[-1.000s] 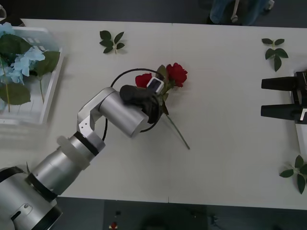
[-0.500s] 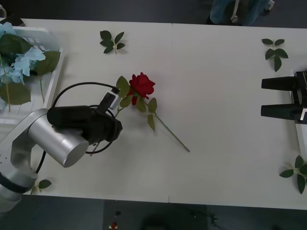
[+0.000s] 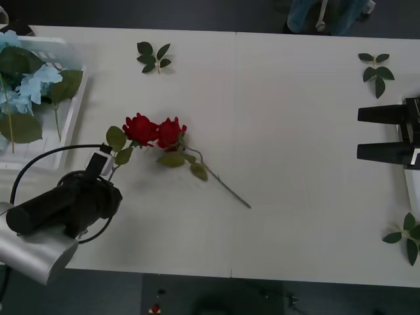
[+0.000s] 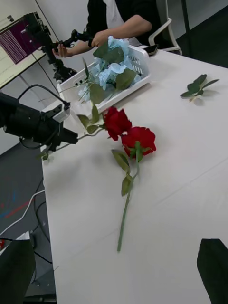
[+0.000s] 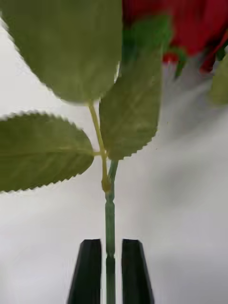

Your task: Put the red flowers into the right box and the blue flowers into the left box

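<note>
Front view: left claw sits low at the desk's left front, black wrist body behind it, just opening around the stem of a red rose whose bloom is up off to the claw's right. Second red rose lies on the desk with its bloom touching the first one, stem running toward the front right. White slotted basket at the far left holds blue flowers with big leaves. Loose leaf sprigs: one near the far edge, one at the far right, one at the front right. Right claw parked at the right edge, black fingers spread apart, nothing between them

Right wrist view: both roses mid-desk, one with its stem loose between the left claw's fingers, other flat with stem toward the camera. Left claw at the desk edge letting go of the stem. Basket with blue flowers beyond, leaf sprig on the desk near it. Right claw's own fingers wide at the corners

Left wrist view: black fingers narrow, slightly open around the green stem; serrated leaves above, red bloom blurred past them
</note>
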Robot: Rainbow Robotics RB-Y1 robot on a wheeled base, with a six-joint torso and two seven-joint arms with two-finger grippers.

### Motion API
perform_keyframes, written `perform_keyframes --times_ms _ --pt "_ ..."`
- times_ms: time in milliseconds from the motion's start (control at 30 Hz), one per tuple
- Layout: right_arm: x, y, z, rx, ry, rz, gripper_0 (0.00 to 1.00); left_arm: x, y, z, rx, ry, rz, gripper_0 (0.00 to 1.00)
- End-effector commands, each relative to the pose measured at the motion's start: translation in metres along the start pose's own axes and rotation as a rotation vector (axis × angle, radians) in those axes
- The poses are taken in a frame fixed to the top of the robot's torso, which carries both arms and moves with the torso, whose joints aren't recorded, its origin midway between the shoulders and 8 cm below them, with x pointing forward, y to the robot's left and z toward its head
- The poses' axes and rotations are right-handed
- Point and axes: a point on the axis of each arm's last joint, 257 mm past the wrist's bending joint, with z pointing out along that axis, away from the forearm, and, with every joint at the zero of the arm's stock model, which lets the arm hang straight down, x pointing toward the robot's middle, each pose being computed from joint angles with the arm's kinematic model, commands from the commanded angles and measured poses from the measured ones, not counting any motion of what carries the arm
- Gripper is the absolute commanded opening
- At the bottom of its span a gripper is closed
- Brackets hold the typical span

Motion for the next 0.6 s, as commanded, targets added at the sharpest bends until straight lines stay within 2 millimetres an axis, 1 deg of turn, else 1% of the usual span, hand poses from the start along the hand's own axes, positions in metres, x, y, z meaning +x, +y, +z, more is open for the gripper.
perform_keyframes --times_ms 33,67,100,133,167,200,267,333,367,500,600 --pt "-0.015 0.003 0.002 -0.007 -0.036 -0.007 1.00 -0.021 -0.001 -0.006 -0.001 -0.049 0.039 0.74" --pt "-0.015 0.003 0.002 -0.007 -0.036 -0.007 1.00 -0.023 -0.001 -0.006 -0.002 -0.053 0.040 0.82" --pt "-0.015 0.003 0.002 -0.007 -0.036 -0.007 1.00 -0.025 0.000 -0.006 -0.002 -0.058 0.041 0.87" --pt "-0.015 0.003 0.002 -0.007 -0.036 -0.007 1.00 -0.024 0.000 -0.006 -0.003 -0.056 0.041 0.90" --pt "-0.015 0.003 0.002 -0.007 -0.036 -0.007 1.00 -0.030 0.001 -0.006 -0.006 -0.065 0.045 0.94" --pt "-0.015 0.003 0.002 -0.007 -0.036 -0.007 1.00 -0.032 0.001 -0.006 -0.006 -0.070 0.046 0.96" --pt "-0.015 0.003 0.002 -0.007 -0.036 -0.007 1.00 -0.045 0.005 -0.005 -0.013 -0.090 0.055 1.00" --pt "-0.015 0.003 0.002 -0.007 -0.036 -0.007 1.00 -0.054 0.008 -0.003 -0.019 -0.101 0.060 1.00" --pt "-0.015 0.003 0.002 -0.007 -0.036 -0.007 1.00 -0.062 0.012 0.001 -0.027 -0.108 0.061 1.00" --pt "-0.015 0.003 0.002 -0.007 -0.036 -0.007 1.00 -0.079 0.023 0.015 -0.042 -0.116 0.054 1.00" --pt "-0.015 0.003 0.002 -0.007 -0.036 -0.007 1.00 -0.085 0.030 0.025 -0.053 -0.109 0.051 1.00"
